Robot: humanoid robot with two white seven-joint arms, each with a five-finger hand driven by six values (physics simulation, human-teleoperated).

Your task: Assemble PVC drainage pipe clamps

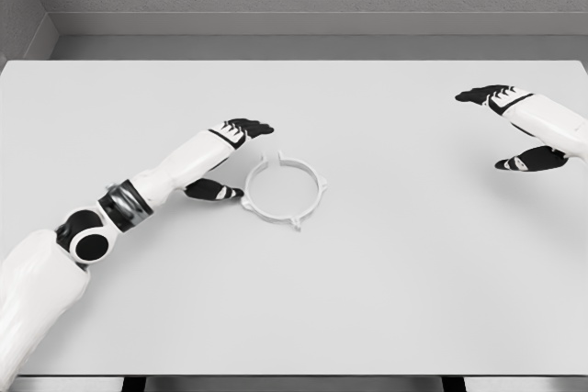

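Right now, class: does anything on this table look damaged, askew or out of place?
Nothing stands out. The white clamp ring lies flat on the table. The left hand is open beside it; the right hand is open, far to the right.

Bright, even, diffuse light (a clean simulator render) with faint soft shadows, no glare or blur.

Count on inspection: one white ring-shaped pipe clamp (284,192) with small tabs around its rim; one white table (386,300); two white robot arms in view, each ending in one dark-fingered hand, left hand (230,158), right hand (514,126)
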